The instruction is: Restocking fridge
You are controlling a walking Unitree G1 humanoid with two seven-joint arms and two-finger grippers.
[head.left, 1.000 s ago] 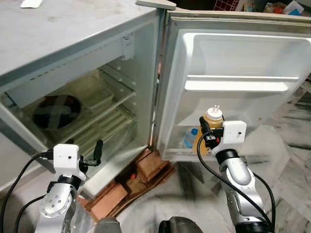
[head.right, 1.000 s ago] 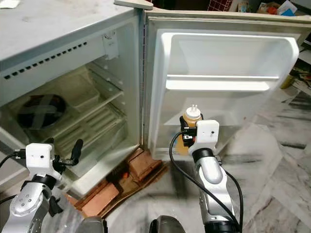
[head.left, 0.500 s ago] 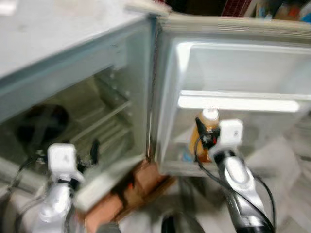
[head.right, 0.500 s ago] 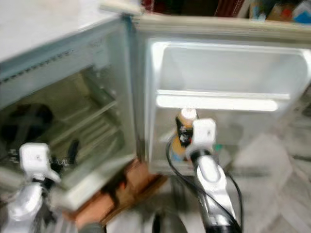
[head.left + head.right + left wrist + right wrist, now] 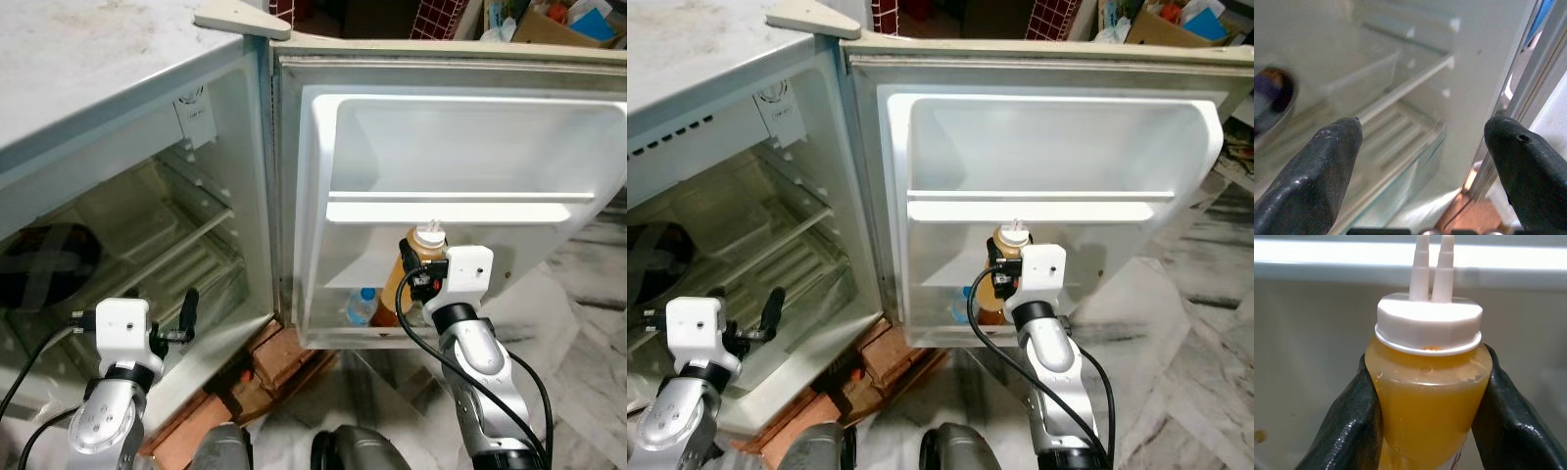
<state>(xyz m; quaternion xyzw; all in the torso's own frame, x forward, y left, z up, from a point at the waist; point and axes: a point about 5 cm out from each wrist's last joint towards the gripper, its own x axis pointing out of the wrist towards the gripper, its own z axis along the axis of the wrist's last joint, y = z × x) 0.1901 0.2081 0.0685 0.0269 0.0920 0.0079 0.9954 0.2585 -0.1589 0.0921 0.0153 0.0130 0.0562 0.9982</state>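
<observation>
**Sauce bottle now at the lower door shelf**

Compared with a second ago, I see the fridge door [image 5: 460, 127] larger and more square-on, so the camera has closed in; the fridge [image 5: 118, 225] sits at 9 o'clock. The right gripper [image 5: 413, 279] has carried the sauce bottle [image 5: 416, 264] under the upper door rack, above the bottom shelf, at 4 o'clock: placement looks near, release pending.

Count: one fridge, two grippers, one orange sauce bottle with twin nozzles, one blue-capped water bottle [image 5: 361, 305] beside it. Right fingers [image 5: 1347, 426] clamp the sauce bottle's shoulders. Left gripper [image 5: 186, 318] idle at 8 o'clock, fingers [image 5: 1327, 161] spread wide.
</observation>
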